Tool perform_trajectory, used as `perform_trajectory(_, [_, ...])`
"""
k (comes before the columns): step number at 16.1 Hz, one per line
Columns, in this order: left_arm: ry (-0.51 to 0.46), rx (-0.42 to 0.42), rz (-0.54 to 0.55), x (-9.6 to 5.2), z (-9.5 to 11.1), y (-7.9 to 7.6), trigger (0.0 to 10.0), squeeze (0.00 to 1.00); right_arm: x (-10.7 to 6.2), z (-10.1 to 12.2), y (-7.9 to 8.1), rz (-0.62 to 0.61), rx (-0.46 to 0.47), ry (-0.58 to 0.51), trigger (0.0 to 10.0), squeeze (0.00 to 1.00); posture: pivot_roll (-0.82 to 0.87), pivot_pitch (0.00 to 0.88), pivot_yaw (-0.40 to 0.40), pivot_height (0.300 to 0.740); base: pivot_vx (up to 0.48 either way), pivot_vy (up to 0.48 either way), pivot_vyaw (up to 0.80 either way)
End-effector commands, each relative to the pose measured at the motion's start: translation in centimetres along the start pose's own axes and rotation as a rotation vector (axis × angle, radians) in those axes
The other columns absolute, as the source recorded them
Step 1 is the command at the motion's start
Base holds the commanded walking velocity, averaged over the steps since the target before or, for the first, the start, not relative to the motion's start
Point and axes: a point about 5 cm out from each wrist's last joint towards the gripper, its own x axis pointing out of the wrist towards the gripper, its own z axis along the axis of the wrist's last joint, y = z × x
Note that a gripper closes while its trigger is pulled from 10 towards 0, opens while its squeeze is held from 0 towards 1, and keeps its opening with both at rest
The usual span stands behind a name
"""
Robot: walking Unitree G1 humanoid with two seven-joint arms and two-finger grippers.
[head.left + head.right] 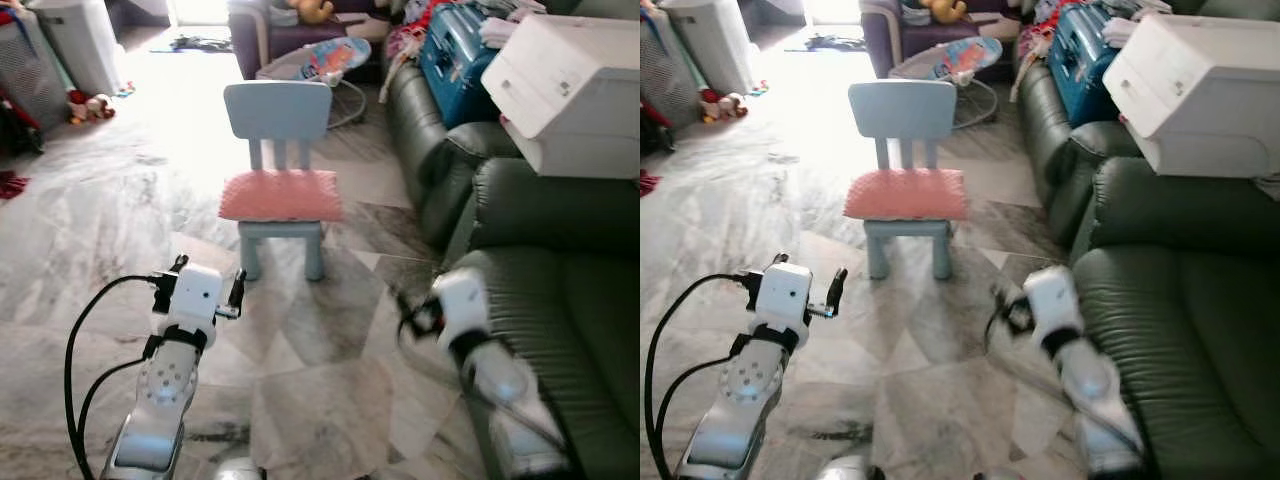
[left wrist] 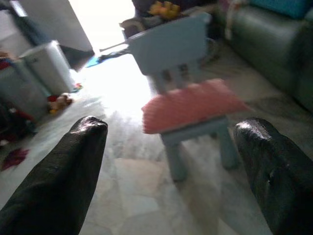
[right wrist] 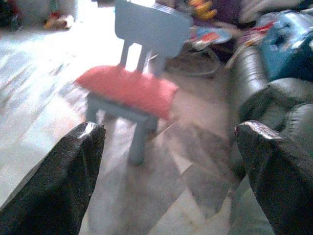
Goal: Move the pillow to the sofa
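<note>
Lying flat on the seat of a small pale blue chair (image 1: 278, 170), the pillow (image 1: 281, 194) is showing as a pink, thin, nubbly-textured pad, its edges reaching just past the seat. In the head views the chair is standing on the marble floor (image 1: 100, 230), near the dark green sofa (image 1: 560, 290) on the robot's right, where a white box (image 1: 570, 80) is resting on the cushions. The left hand (image 1: 197, 287) is hovering low before the chair, apart from it; the right hand (image 1: 415, 318) is blurring beside the sofa's front edge.

Through the left wrist view, the left hand's fingers (image 2: 58, 176) are gaping wide and holding nothing, framing the pillow between them.

Through the right wrist view, the right hand's fingers (image 3: 58, 181) are likewise spreading wide and empty, the pillow looking coral-red ahead.
</note>
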Motion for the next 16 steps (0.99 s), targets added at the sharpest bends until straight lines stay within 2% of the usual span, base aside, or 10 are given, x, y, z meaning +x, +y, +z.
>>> perform_trajectory(1, [-0.015,-0.012,0.064,0.4,0.7,1.2,10.0,0.0,-0.2,-0.4,-0.8,-0.056,0.014,0.01,10.0,0.0,0.09,0.0,0.006,0.74,0.0,0.0,0.8])
perform_trajectory(3, [-0.001,-0.013,0.051,0.7,0.2,0.8,10.0,0.0,-0.9,-0.2,-0.9,-0.143,0.029,-0.02,10.0,0.0,0.06,0.0,-0.006,0.74,0.0,0.0,0.8])
perform_trajectory(4, [-0.007,-0.008,0.033,0.8,0.2,0.4,10.0,0.0,-1.0,0.3,-1.2,-0.176,-0.014,-0.053,10.0,0.0,0.05,0.0,-0.016,0.74,0.0,0.0,0.8])
perform_trajectory(6, [0.01,-0.03,0.032,1.0,0.1,-0.2,10.0,0.0,-0.9,-0.1,-2.2,-0.315,0.112,-0.02,10.0,0.0,0.04,0.0,-0.022,0.74,0.0,0.0,0.8])
perform_trajectory(8, [0.026,-0.08,0.019,1.1,-0.4,-0.8,10.0,0.0,-0.6,0.0,-1.2,-0.293,0.073,-0.041,10.0,0.0,0.02,0.0,-0.026,0.74,0.0,0.0,0.31])
perform_trajectory(10, [0.036,-0.08,-0.002,1.2,-0.7,-1.1,10.0,0.0,-0.8,-0.1,-1.7,-0.325,0.092,-0.042,10.0,0.0,0.02,0.0,-0.023,0.74,0.0,0.0,0.0])
perform_trajectory(13, [0.073,-0.112,-0.009,1.1,-1.6,-1.1,10.0,0.0,-1.7,-2.1,-1.8,-0.336,0.095,0.03,10.0,0.0,0.04,0.0,-0.022,0.74,0.0,0.0,0.0])
perform_trajectory(15, [0.042,-0.111,-0.02,1.2,-1.3,-0.8,10.0,0.0,-1.4,-1.8,-1.4,-0.312,0.108,0.015,10.0,0.0,0.04,0.0,-0.027,0.74,0.142,0.15,0.0])
perform_trajectory(16, [0.035,-0.114,0.0,1.5,-1.2,-0.5,10.0,0.0,-0.6,-1.0,-0.9,-0.273,0.096,-0.024,10.0,0.0,0.03,0.0,-0.026,0.74,0.311,0.368,0.0])
